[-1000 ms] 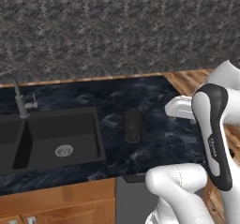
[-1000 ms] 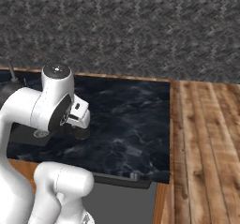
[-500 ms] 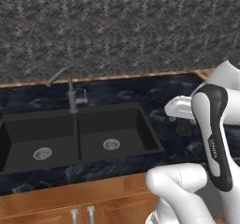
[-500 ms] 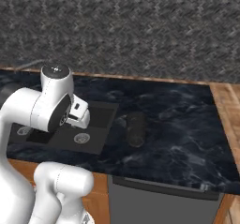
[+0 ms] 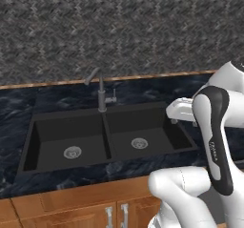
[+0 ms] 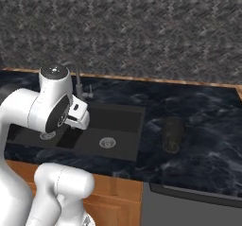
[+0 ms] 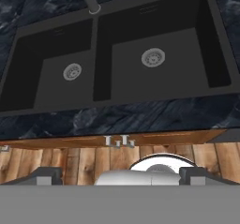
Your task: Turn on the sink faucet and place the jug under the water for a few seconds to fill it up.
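Dark grey and slim, the sink faucet (image 5: 101, 94) stands at the back rim of the sink (image 5: 43, 134), on the divider between the two basins; from the left base view you find its spout angled up toward 11 o'clock and its small lever handle (image 5: 112, 99) projecting toward 3 o'clock. Each black basin carries a round silver drain (image 5: 139, 143). From the right base view, the jug (image 6: 172, 134) stands upright on the marbled dark surface (image 6: 208, 126), apart from the sink, at about 3 o'clock of its right-hand basin. In the hand view you look down over both basins, with the faucet base at 12 o'clock and the wooden cabinet front (image 7: 178, 138) below the surface edge at 6 o'clock. The end effector (image 7: 121, 176) hangs in front of the surface, its two tips (image 7: 43, 175) set well apart at the lower edge with nothing between them. A grey patterned backsplash (image 5: 119, 26) rises behind the surface.
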